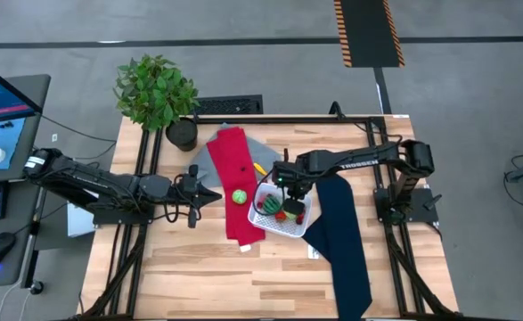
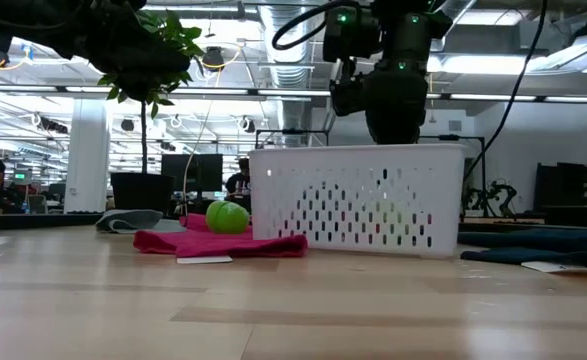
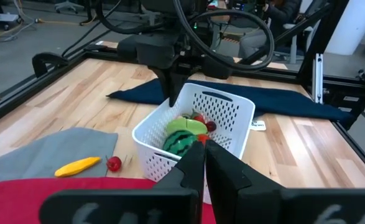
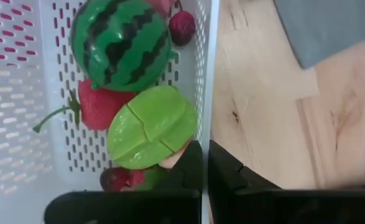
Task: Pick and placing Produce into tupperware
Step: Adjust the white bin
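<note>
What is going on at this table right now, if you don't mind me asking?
The robot is packing toy produce into a white tub. The right tool hangs over the tub with its fingers shut on its rim. Inside already lie a watermelon, a strawberry, a light green piece and a cherry. Still out: a green ball on the red cloth, plus a yellow piece and a second cherry beside the tub. The left tool waits shut near the red cloth.

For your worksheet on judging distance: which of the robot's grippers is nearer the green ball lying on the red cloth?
The left gripper is nearer: it sits just beside the green ball, at the red cloth's edge. The right gripper is farther off, over the white basket.
</note>
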`<control>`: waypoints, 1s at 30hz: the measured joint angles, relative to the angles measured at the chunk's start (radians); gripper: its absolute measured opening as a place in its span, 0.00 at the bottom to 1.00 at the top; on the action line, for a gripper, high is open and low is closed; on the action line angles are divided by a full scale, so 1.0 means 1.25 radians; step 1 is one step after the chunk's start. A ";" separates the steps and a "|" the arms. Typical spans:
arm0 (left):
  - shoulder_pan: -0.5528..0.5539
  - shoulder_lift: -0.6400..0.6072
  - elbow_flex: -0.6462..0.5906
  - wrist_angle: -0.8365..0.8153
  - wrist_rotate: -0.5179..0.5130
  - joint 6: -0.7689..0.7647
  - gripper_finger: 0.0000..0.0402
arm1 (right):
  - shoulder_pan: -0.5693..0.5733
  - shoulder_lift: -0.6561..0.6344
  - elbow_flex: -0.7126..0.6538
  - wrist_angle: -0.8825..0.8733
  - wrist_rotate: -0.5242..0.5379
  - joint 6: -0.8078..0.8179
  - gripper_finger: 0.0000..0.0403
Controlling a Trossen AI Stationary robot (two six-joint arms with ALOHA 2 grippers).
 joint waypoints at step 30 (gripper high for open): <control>0.000 0.000 0.000 -0.010 0.006 0.000 0.02 | 0.112 -0.089 -0.058 -0.094 -0.043 0.250 0.06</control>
